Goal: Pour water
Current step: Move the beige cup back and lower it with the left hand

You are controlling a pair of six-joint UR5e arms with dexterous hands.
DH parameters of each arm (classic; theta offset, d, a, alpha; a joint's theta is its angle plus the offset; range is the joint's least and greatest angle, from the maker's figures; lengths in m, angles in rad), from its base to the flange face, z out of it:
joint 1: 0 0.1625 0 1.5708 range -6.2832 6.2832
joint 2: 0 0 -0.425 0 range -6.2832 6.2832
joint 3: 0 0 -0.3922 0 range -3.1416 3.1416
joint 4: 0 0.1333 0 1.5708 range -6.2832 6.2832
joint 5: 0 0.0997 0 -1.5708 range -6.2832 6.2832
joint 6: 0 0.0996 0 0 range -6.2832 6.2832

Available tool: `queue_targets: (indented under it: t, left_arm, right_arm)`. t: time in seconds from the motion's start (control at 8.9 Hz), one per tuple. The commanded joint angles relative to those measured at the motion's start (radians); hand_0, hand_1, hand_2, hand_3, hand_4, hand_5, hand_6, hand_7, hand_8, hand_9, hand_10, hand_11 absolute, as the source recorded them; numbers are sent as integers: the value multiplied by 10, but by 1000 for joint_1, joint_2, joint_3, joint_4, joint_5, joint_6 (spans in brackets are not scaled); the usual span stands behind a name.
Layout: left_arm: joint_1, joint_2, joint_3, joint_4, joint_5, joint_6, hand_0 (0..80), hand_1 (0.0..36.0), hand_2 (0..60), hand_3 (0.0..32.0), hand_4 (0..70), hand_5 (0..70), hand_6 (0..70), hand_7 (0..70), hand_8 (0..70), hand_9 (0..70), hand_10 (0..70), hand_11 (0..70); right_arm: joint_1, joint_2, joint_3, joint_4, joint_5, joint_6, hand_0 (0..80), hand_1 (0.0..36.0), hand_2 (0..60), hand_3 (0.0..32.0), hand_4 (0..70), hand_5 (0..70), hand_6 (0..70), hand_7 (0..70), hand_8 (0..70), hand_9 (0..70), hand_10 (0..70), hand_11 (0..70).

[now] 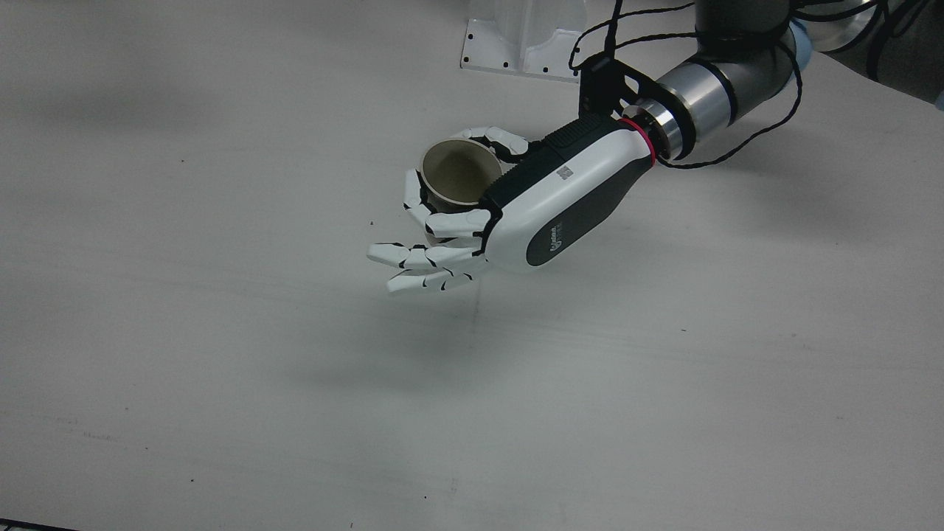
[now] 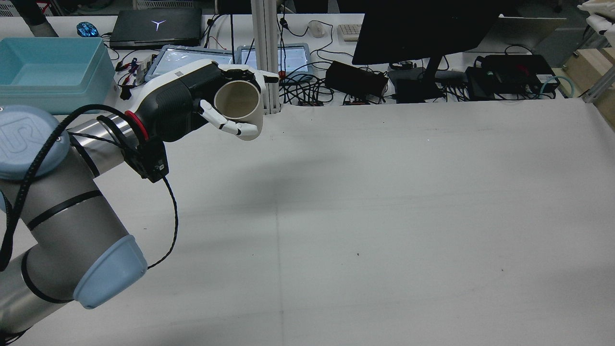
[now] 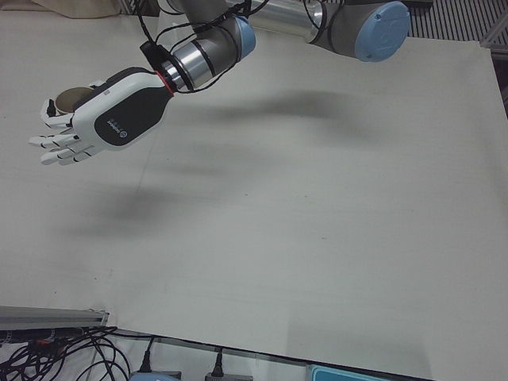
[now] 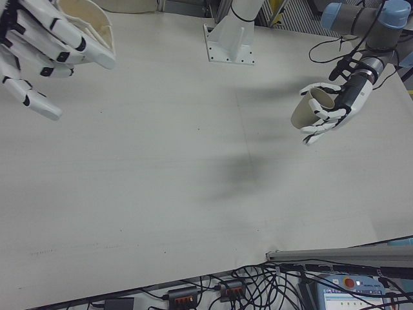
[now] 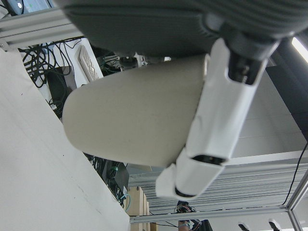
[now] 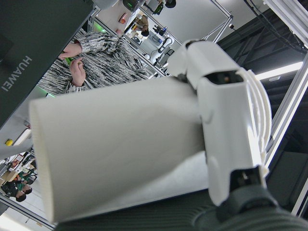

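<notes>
I am holding two cups, one in each of my two hands. My left hand (image 1: pixel 516 206) is carrying a beige paper cup (image 1: pixel 459 173), round-mouthed and tapering, with a matte, slightly stained inside wall. My right hand (image 4: pixel 39 39) is carrying a second paper cup (image 4: pixel 87 22) of the same pale, smooth, tapered make; it is showing only at the top left corner of the right-front view and close up in the right hand view.

On the left, my white, black-jointed plastic fingers (image 1: pixel 450 221) are clamping round the beige cup's wall, some curling across one side while the thumb is pressing the opposite side. The remaining ones are sticking out straight and slightly fanned just below the cup, not touching it. The cup is hanging in the air well above the plain white bench (image 1: pixel 221 369), tilting a little with its mouth facing up and back toward my own side, over the half of the bench before my left arm.

On the right, my fingers (image 6: pixel 231 120) are closing flat against the second cup's side (image 6: pixel 120 144), gripping it firmly. Others are stretching past it, spread apart. I cannot tell whether either cup is holding water.
</notes>
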Motion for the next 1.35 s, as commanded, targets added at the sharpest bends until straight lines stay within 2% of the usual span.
queue_targets:
  t: [0.0, 0.22, 0.34, 0.45, 0.67, 0.79, 1.01, 1.24]
  left_arm:
    - [-110, 104, -10, -100, 104, -3, 800, 360, 600, 0, 584, 700, 204, 174, 128, 77, 73, 144]
    - [-167, 241, -13, -221, 115, -12, 800, 360, 600, 0, 589, 700, 210, 179, 131, 81, 74, 145]
    - [-170, 334, -1, -297, 114, -58, 800, 360, 600, 0, 596, 700, 212, 179, 130, 79, 74, 144]
    - [-171, 418, 3, -368, 112, -85, 800, 360, 600, 0, 593, 700, 213, 180, 131, 80, 74, 144]
    - [-171, 488, 50, -495, 108, -75, 800, 360, 600, 0, 601, 700, 215, 182, 131, 81, 76, 147]
    - [-167, 508, 108, -580, 103, -72, 800, 360, 600, 0, 596, 700, 216, 182, 133, 82, 78, 150]
    - [-169, 522, 288, -768, 103, -67, 800, 360, 600, 0, 597, 700, 215, 181, 133, 82, 80, 153]
    - [-181, 572, 460, -975, 103, -69, 800, 360, 600, 0, 597, 700, 216, 181, 134, 83, 81, 155]
  right_arm:
    - [52, -110, -219, 334, -39, 143, 800, 360, 467, 0, 185, 260, 689, 697, 631, 700, 225, 359]
    - [52, -114, -382, 507, -31, 185, 800, 360, 547, 0, 271, 267, 700, 700, 667, 700, 238, 375]
    - [47, -106, -468, 589, -28, 177, 800, 360, 577, 0, 287, 269, 700, 700, 677, 700, 240, 378]
    - [46, -73, -593, 695, -8, 179, 800, 360, 600, 0, 329, 275, 700, 700, 700, 700, 269, 417]
    - [36, -10, -804, 855, 39, 183, 800, 360, 600, 0, 418, 288, 700, 700, 700, 700, 345, 511]
    - [4, 0, -858, 884, 68, 183, 784, 360, 600, 0, 478, 291, 700, 700, 700, 700, 369, 540]
    - [-49, 49, -954, 892, 145, 186, 732, 360, 600, 0, 538, 296, 700, 700, 700, 700, 407, 589]
    - [-127, 106, -1040, 944, 232, 188, 671, 360, 600, 0, 554, 304, 700, 700, 700, 700, 474, 683]
